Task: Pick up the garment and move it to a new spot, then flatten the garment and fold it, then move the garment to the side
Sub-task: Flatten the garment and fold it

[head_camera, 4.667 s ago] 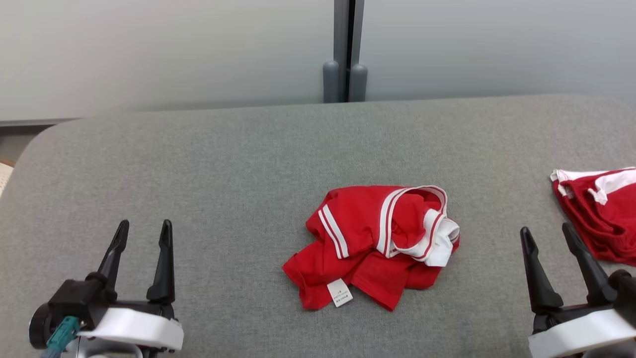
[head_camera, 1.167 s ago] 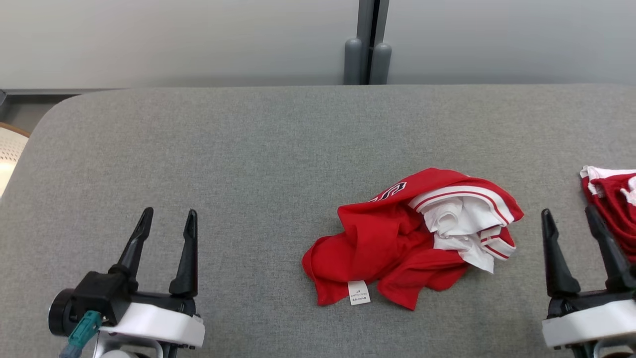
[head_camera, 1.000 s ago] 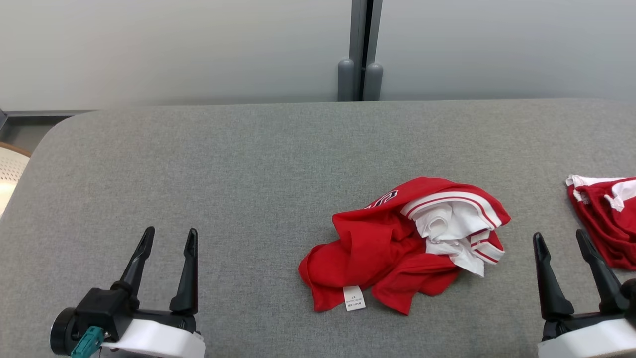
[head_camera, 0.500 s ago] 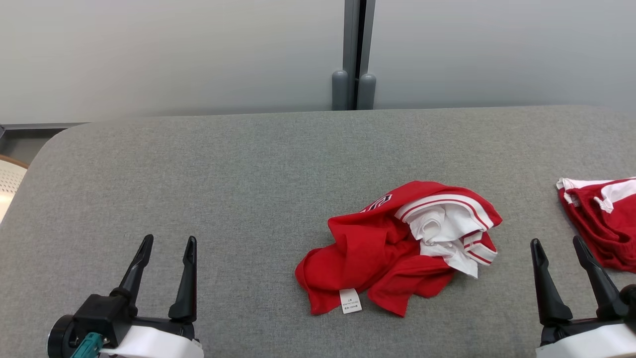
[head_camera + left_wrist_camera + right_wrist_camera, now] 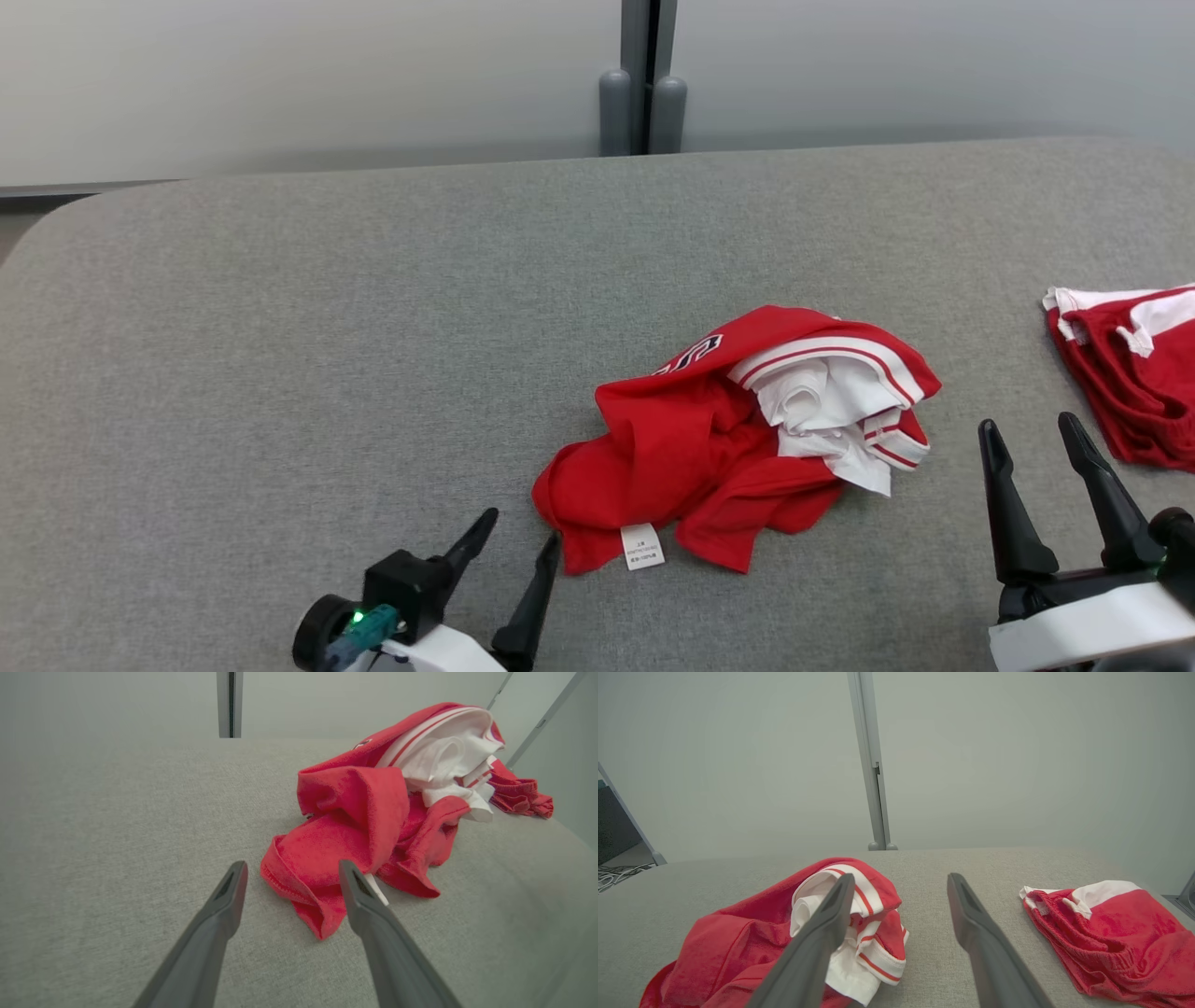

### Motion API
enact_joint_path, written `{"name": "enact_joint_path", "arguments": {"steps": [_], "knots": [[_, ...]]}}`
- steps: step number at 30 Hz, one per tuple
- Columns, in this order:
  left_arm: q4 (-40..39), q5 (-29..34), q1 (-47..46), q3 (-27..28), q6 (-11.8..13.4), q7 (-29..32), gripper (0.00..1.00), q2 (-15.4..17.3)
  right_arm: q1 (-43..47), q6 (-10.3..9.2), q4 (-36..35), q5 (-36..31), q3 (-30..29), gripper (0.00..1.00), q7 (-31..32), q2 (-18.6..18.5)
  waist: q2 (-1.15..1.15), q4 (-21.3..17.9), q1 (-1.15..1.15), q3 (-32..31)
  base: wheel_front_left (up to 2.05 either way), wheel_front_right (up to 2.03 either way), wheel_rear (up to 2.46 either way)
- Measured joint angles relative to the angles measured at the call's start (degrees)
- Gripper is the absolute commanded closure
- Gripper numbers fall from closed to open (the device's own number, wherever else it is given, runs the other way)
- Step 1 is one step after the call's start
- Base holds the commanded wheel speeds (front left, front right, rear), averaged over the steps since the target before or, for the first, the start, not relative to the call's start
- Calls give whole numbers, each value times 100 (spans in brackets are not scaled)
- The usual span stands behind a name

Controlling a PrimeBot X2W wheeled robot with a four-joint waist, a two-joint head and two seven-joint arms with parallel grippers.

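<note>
The garment (image 5: 728, 439) is a crumpled red top with white, red-striped trim and a white care label, lying on the grey padded table (image 5: 373, 327). My left gripper (image 5: 521, 527) stands open just left of the garment's near-left hem, its fingertips a short way from the cloth. In the left wrist view that red hem (image 5: 322, 863) lies between and just beyond the open left gripper (image 5: 290, 873). My right gripper (image 5: 1025, 429) is open at the lower right, apart from the garment. The right wrist view has the garment (image 5: 747, 933) at its left, behind my own left finger.
A second red piece with white trim (image 5: 1134, 373) lies at the table's right edge, also in the right wrist view (image 5: 1115, 933). A grey partition wall with a vertical post (image 5: 639, 75) stands behind the table. Bare grey surface stretches to the left and far side.
My left gripper has swung right and down, up to the garment's near-left hem. The head camera shifted a little. The garment and the right gripper stayed put.
</note>
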Motion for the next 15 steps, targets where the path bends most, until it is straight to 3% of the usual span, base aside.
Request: {"name": "enact_joint_path", "arguments": {"steps": [9, 10, 11, 15], "knots": [[1521, -215, -524, -276, -436, -127, 0, -561, -125, 0, 148, 43, -9, 0, -92, 33, 0, -283, 0, 353, 0, 0, 0], [1619, -291, -552, -230, -476, -162, 60, -589, -126, 0, 163, 43, -10, 0, -102, 38, 0, -301, 0, 372, 0, 0, 0], [1711, -298, -601, -211, -472, -224, 100, -590, -133, 0, 163, 43, -20, 0, -120, 40, 0, -309, -1, 399, 0, 0, 0], [1836, -387, -756, 82, -420, -498, 100, -467, -181, 0, 196, 43, -65, 0, -126, 59, 0, -295, 0, 426, 0, 0, 0]]}}
